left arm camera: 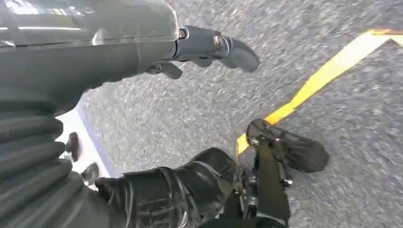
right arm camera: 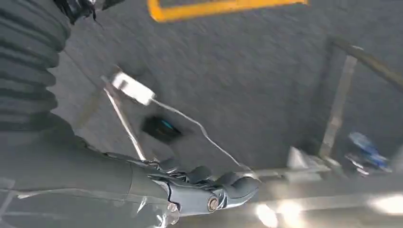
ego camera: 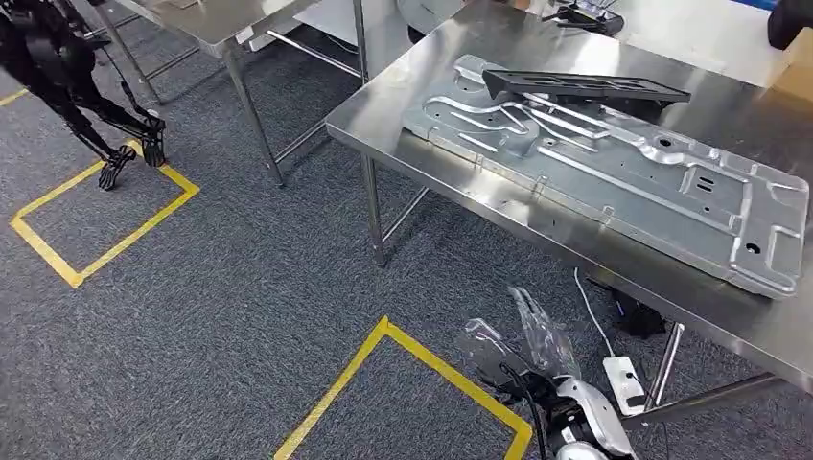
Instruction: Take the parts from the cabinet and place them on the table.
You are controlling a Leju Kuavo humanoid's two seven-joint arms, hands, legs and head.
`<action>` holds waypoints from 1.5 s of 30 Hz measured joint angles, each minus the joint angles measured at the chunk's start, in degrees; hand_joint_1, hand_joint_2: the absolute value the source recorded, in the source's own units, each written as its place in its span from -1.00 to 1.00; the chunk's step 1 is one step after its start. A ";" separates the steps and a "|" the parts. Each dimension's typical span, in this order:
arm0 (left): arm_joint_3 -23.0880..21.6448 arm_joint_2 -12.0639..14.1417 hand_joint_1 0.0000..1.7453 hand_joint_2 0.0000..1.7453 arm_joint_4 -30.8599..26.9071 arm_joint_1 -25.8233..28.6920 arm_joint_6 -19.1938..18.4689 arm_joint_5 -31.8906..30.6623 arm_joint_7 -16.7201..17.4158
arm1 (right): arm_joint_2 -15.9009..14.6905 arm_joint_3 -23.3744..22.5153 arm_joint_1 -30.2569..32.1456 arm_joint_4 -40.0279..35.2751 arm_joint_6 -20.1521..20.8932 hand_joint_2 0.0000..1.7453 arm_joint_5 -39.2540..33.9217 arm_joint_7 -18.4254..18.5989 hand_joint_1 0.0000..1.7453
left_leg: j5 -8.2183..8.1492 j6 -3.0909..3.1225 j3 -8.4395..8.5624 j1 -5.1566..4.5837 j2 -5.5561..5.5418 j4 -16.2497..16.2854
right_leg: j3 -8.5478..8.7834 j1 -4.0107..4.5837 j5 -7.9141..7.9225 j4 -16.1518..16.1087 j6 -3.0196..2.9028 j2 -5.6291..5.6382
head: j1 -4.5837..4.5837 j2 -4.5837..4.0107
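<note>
A large stamped silver metal panel (ego camera: 614,163) lies flat on the steel table (ego camera: 403,110) to my front right. A long black part (ego camera: 585,88) rests on top of the panel at its far side. My right hand (ego camera: 532,350) hangs low beside the table's near edge with its fingers stretched out and nothing in them. The right wrist view shows the same hand (right arm camera: 209,190) bare above the carpet. My left hand (left arm camera: 204,47) hangs over the grey carpet with its fingers apart and holds nothing.
A second steel table (ego camera: 216,19) stands at the back left. Yellow tape outlines (ego camera: 105,216) (ego camera: 422,369) mark the carpet. A black legged machine (ego camera: 67,67) stands far left. A white power strip (ego camera: 623,379) and cable lie under the near table, by its legs (ego camera: 374,211).
</note>
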 joint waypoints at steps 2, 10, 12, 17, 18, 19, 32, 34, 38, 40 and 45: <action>-0.11 0.00 -1.00 1.00 0.04 0.29 -0.24 0.37 0.18 | 0.02 -2.35 1.64 5.73 -1.67 1.00 -0.24 -3.94 -1.00 | 0.94 -0.80 -0.22 0.36 -1.42 -0.45 | -0.17 0.55 0.39 0.02 -0.13 -1.40 | 0.33 -0.02; -1.88 -0.15 -1.00 1.00 0.26 0.13 -1.81 -0.09 1.16 | 2.76 -11.65 3.12 28.07 -3.01 1.00 -1.71 -14.94 -1.00 | -8.97 -3.37 -4.75 1.08 5.95 17.12 | -3.30 -0.05 3.06 0.02 -1.28 -8.49 | -0.46 -0.02; -2.80 -0.09 -1.00 1.00 0.33 0.25 -1.97 -0.26 1.40 | 4.02 -14.29 2.34 36.62 -4.41 1.00 -3.14 -19.88 -1.00 | -4.91 -3.44 0.13 1.26 6.39 11.30 | -4.48 -0.18 3.45 0.49 -0.88 -10.11 | -0.46 -0.02; -4.02 -0.17 -1.00 1.00 0.35 -0.19 -1.53 -0.46 1.75 | 5.94 -19.07 0.00 52.04 -5.41 1.00 -5.22 -20.48 -1.00 | -7.27 -2.69 8.07 0.94 8.83 -1.11 | -5.70 0.86 3.12 1.28 -1.01 -10.83 | 0.37 -0.02; -4.50 -0.15 -1.00 1.00 0.37 0.27 -1.42 -0.57 1.92 | 6.80 -19.89 -0.84 54.98 -5.19 1.00 -5.53 -20.12 -1.00 | -7.41 -2.49 8.22 0.87 8.83 -1.09 | -5.33 0.78 3.15 1.05 -0.82 -10.88 | 0.42 -0.02; -4.83 0.11 -1.00 1.00 0.61 0.58 -1.35 -0.66 2.10 | 7.83 -20.78 -1.43 58.06 -4.59 1.00 -5.90 -19.63 -1.00 | -7.48 -1.61 7.82 0.30 8.64 -0.82 | -4.28 0.44 4.05 0.43 0.42 -11.30 | 0.28 -0.02; -6.73 0.42 -1.00 1.00 0.74 -0.27 -3.23 -1.11 0.46 | 13.05 -27.36 -1.92 71.94 1.08 1.00 -8.39 -17.78 -1.00 | -6.84 -2.91 5.48 2.33 0.31 1.85 | -4.77 -2.02 1.20 3.48 2.04 1.01 | 1.38 0.00; -7.04 0.39 -1.00 1.00 0.74 -0.19 -3.28 -0.98 0.28 | 13.84 -28.19 -2.01 72.93 1.34 1.00 -8.68 -18.11 -1.00 | -5.84 -3.70 4.67 2.57 -0.76 1.39 | -5.52 -1.37 1.25 4.67 1.55 -0.52 | 1.14 -0.02; -7.34 0.17 -1.00 1.00 0.79 0.17 -3.50 -0.87 0.30 | 15.17 -29.53 -2.45 74.09 1.34 1.00 -9.16 -18.64 -1.00 | -10.25 -3.91 1.01 2.22 5.14 7.79 | -6.13 -0.99 2.11 4.28 -0.50 -3.95 | 0.42 -0.02; -7.45 0.20 -1.00 1.00 0.79 -0.30 -3.52 -0.87 0.28 | 15.52 -30.03 -2.53 74.78 1.34 1.00 -9.29 -18.66 -1.00 | -14.48 -3.69 -2.34 2.04 5.68 16.08 | -6.68 -0.02 2.46 4.28 -1.06 -6.09 | 0.33 -0.02; -8.07 0.22 -1.00 1.00 0.79 -0.05 -3.52 -0.68 0.35 | 16.07 -30.99 -2.96 75.66 1.58 1.00 -9.86 -18.84 -1.00 | -9.64 -0.44 6.91 -0.21 7.92 4.71 | -8.26 1.82 3.70 4.15 -2.32 -9.92 | 0.31 -0.02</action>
